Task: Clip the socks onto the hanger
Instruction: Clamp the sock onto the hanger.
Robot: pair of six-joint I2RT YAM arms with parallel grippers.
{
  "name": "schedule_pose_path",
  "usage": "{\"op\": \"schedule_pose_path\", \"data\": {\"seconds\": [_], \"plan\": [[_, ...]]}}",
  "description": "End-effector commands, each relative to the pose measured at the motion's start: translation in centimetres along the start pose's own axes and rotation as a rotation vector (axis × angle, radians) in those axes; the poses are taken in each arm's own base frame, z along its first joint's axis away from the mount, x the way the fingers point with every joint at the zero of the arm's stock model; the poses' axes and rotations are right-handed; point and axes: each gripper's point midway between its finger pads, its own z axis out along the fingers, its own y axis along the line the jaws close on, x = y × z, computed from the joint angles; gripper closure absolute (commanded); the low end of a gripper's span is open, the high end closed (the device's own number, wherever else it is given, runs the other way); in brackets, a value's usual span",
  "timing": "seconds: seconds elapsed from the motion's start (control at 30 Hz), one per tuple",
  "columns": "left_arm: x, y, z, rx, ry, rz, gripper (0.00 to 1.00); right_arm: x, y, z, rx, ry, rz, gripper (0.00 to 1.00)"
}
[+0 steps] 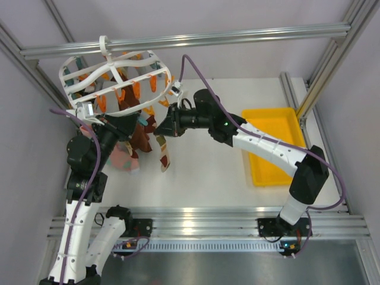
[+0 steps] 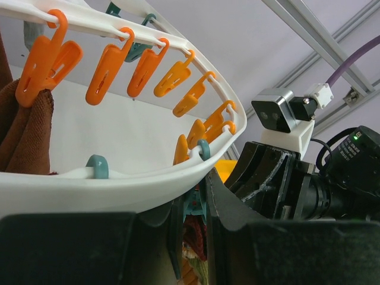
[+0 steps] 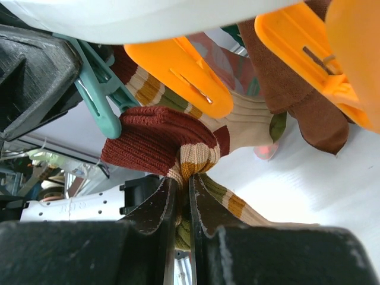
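Observation:
The white round hanger [image 1: 113,80] hangs by its hook from the rail, with orange and teal clips dangling. My left gripper [image 1: 122,127] is under its near rim, and in the left wrist view it [image 2: 195,199] is shut on a teal clip [image 2: 199,208]. My right gripper [image 1: 161,127] is shut on a striped sock [image 3: 172,142] with a maroon cuff and beige, mustard and green bands. It [image 3: 184,181] holds the cuff against the teal clip [image 3: 98,98]; the sock's foot hangs down [image 1: 162,155]. A maroon-brown sock [image 1: 142,135] and a pink sock [image 1: 126,157] hang from clips.
A yellow tray [image 1: 273,145] lies on the table at the right. The aluminium rail [image 1: 178,40] crosses the back. Orange clips [image 2: 110,65] line the hanger rim; one holds a brown sock [image 2: 24,136]. The right wrist camera [image 2: 279,113] sits close beside my left fingers.

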Motion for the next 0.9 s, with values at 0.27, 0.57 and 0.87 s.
{"op": "schedule_pose_path", "data": {"seconds": [0.27, 0.57, 0.87], "plan": [[0.7, 0.4, 0.7, 0.011, 0.020, -0.009, 1.00, -2.8, 3.7, 0.5, -0.082, -0.066, -0.061, 1.00], [1.0, 0.7, 0.8, 0.003, 0.029, -0.021, 1.00, -3.4, 4.5, 0.6, -0.101, -0.079, -0.072, 1.00], [0.5, 0.5, 0.2, -0.011, 0.012, -0.023, 0.51, -3.7, 4.6, 0.8, -0.110, -0.092, -0.095, 1.00]]}}
